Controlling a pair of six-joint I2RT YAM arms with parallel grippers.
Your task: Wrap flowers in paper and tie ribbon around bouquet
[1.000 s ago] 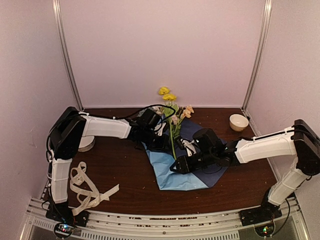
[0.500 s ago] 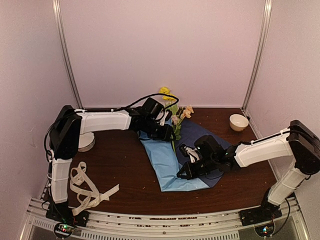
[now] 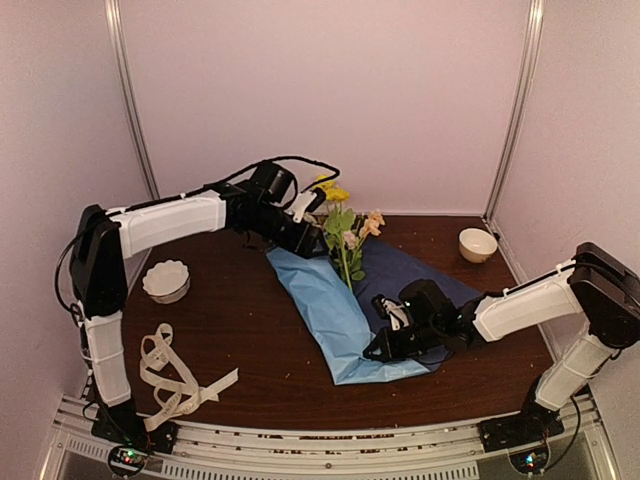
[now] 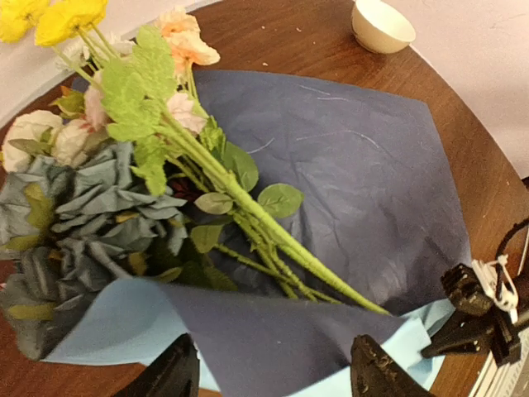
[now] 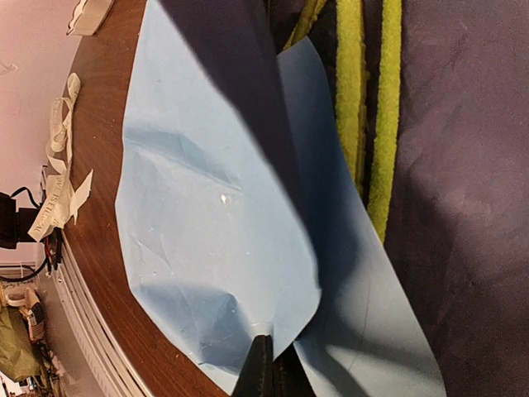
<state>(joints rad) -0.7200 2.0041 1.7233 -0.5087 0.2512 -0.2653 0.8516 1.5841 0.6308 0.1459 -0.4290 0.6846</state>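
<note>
Paper (image 3: 330,300), thin, creased and floppy, lies mid-table (image 3: 230,330) under the light flowers (image 3: 345,225), my right gripper (image 5: 258,372) pressed together, apparently pinching the folded flap's near edge, left gripper (image 4: 273,372) spread above the blooms; I'd grip paper edges, never stems.

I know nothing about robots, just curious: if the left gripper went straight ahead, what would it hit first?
Most likely the paper: its folded-over edge lies right in front of the left gripper, between its open fingers. The flowers lie just behind that fold. Depth is hard to judge from here.
</note>
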